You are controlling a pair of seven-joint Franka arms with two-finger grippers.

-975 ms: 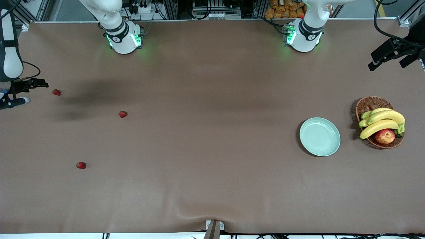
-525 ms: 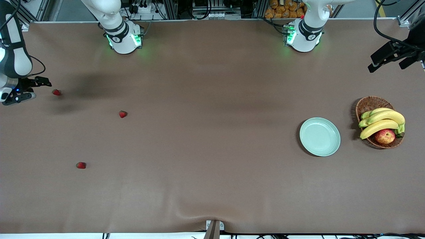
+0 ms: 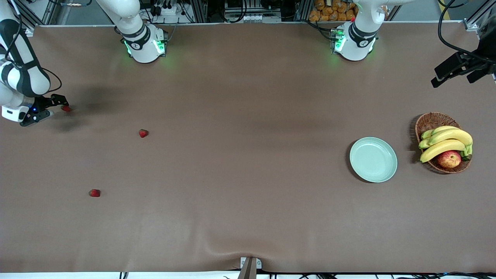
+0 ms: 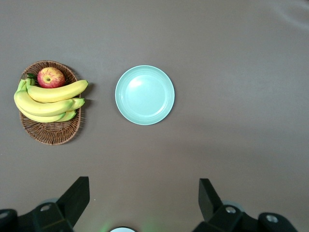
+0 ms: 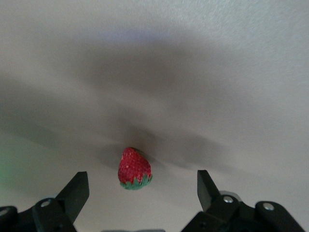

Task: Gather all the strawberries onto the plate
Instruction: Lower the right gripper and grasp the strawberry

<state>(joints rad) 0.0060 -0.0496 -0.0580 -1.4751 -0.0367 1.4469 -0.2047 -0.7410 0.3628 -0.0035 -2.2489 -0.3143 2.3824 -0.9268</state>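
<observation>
Table: brown cloth-covered table [image 3: 248, 162] with both arm bases along its edge farthest from the front camera.
Right gripper: the black two-finger right gripper [image 3: 49, 107] is low at the right arm's end of the table, jaws spread wide and holding nothing.
First strawberry: a tiny red strawberry with a green leafy cap [image 3: 66, 109] lies on the cloth just at the right gripper's fingertips; in the right wrist view the berry [image 5: 134, 169] sits between the two open fingers [image 5: 73, 193], touching neither.
Second strawberry: a small red berry [image 3: 143, 133] rests on the cloth at about 4 o'clock from the first, nearer the front camera.
Third strawberry: another small red berry [image 3: 94, 193] lies at about 7 o'clock from the second, nearest the front camera of the three.
Plate: the round, shallow, pale mint-green glossy plate [image 3: 373, 159] stands toward the left arm's end, well apart from all three berries, with nothing on it.
Basket: a brown wicker basket [image 3: 430, 121] at the plate's 3 o'clock holds yellow bananas [image 3: 445, 141] and a red-yellow apple [image 3: 449, 159].
Left gripper: the black left gripper [image 4: 144, 199] waits high over the left arm's end of the table, jaws wide open and empty.
</observation>
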